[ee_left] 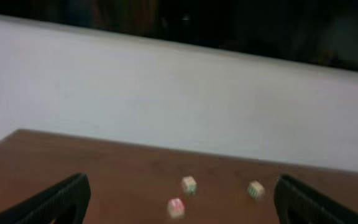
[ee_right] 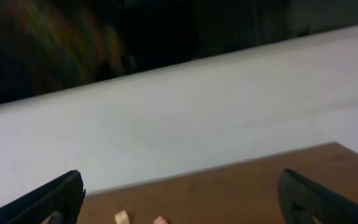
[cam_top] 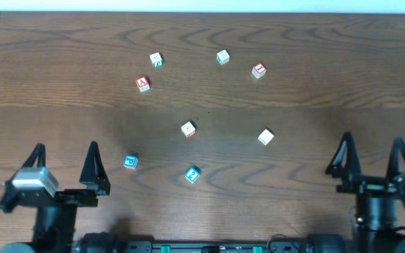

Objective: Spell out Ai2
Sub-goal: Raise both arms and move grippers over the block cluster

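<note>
Overhead first: the left tool [cam_top: 65,149] sits at the near-left edge of the desk [cam_top: 315,91], its jaws spread wide with nothing between them. The right tool [cam_top: 371,144] mirrors it on the near right, also spread and empty. The red A block [cam_top: 143,83] lies far back, left of centre, well apart from both tools. The blue 2 block [cam_top: 193,174] sits near the front, in the middle. A second blue block [cam_top: 130,162] lies to its left, its face too small to read.

Left wrist now: black fingers [ee_left: 61,199] are parted, and three blurry blocks show far off between them.

Right wrist: fingers [ee_right: 55,196] are parted too, and two blurred blocks peek in at the bottom edge.
</note>
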Controlling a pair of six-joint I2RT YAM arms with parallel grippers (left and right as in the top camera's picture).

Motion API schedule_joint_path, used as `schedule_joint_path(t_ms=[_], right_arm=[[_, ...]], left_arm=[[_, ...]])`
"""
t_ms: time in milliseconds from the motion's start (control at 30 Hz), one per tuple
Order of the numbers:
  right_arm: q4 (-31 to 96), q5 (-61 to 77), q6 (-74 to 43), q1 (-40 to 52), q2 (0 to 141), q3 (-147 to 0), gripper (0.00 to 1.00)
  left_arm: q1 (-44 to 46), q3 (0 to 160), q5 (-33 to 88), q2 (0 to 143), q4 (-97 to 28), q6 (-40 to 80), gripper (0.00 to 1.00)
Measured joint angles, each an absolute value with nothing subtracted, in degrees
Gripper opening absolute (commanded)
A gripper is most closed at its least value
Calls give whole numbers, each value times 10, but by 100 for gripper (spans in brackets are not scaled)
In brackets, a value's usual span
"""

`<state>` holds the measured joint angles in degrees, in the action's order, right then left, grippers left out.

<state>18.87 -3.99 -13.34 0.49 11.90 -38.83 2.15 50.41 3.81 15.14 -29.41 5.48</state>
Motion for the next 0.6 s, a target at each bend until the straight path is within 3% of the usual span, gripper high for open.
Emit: schedule_joint_path(t_ms=[367,600], right_arm=[[497,6,-136,5,423,-743,99],[650,50,-136,5,590,-821,99]], left_arm=[[22,927,133,491,-614,33,95],[23,1039,175,650,-791,25,95]])
